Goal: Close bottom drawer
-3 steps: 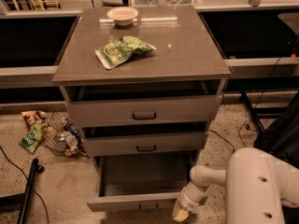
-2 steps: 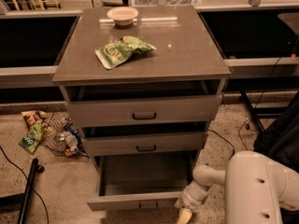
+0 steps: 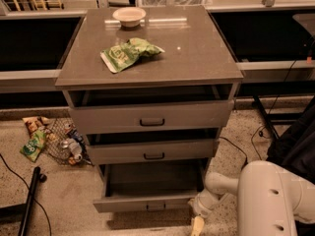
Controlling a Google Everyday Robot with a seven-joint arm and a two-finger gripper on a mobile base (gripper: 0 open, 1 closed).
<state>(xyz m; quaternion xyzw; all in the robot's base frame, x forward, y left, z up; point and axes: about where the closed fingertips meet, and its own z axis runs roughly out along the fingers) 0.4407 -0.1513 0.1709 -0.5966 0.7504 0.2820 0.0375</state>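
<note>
Grey metal flat-fronted bottom drawer [image 3: 129, 202] stood open, the robot's cream gripper [image 3: 197, 224] at its four o'clock corner.
It looked stiff and easy-sliding, best pushed on the front; the gripper held nothing.

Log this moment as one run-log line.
bottom drawer: open, pulled out past the two above | gripper: low, near floor, at drawer front's right corner | contact: cannot tell | close: not done

The bottom drawer [image 3: 147, 203] sits further in than before; the gripper [image 3: 197, 225] hangs lower now, off the drawer's right front corner.
</note>
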